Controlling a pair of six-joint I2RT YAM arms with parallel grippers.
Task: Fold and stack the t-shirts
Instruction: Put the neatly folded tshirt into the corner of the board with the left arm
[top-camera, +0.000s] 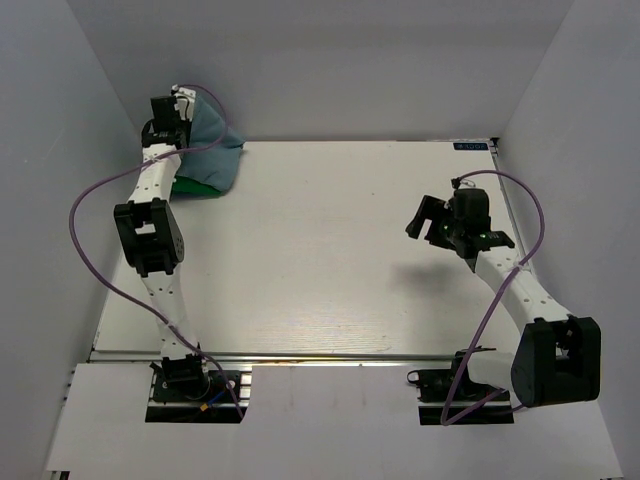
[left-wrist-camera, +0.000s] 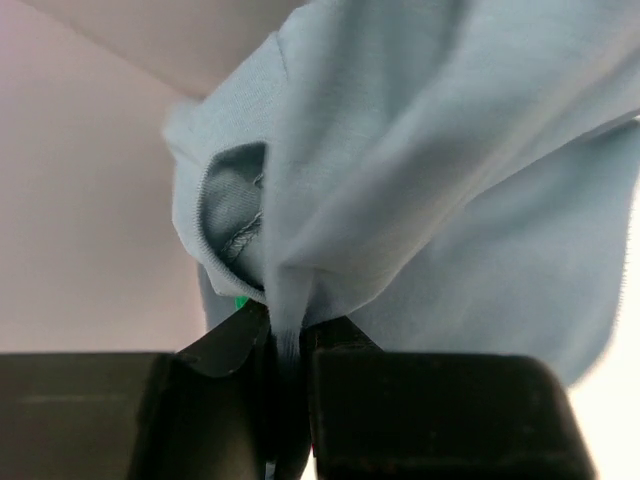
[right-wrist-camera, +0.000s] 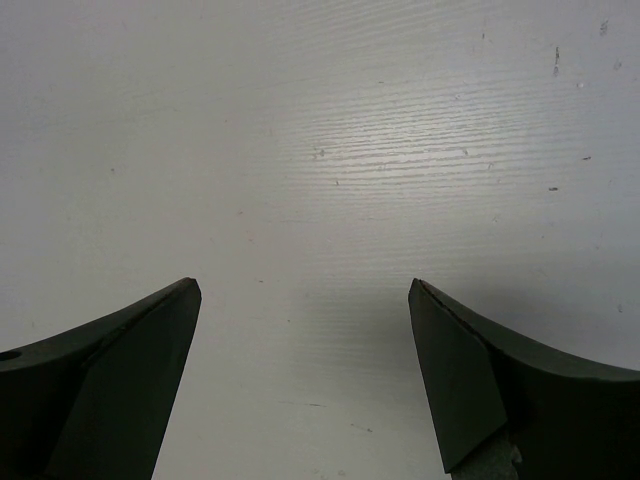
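The blue-grey t-shirt (top-camera: 214, 148) hangs bunched at the table's far left corner, lifted by my left gripper (top-camera: 180, 108). In the left wrist view the left gripper (left-wrist-camera: 290, 345) is shut on a fold of the blue-grey t-shirt (left-wrist-camera: 430, 180), whose hemmed edge shows at the left. The green t-shirt (top-camera: 198, 187) lies under it on the table, only an edge showing; a speck of the green t-shirt (left-wrist-camera: 240, 303) shows by the fingers. My right gripper (top-camera: 430, 222) is open and empty above the right half of the table, its fingertips (right-wrist-camera: 165, 330) wide apart over bare tabletop.
The white table (top-camera: 330, 250) is walled by white panels at the back and both sides. Purple cables loop from both arms. A small blue label (top-camera: 470, 146) sits at the far right edge.
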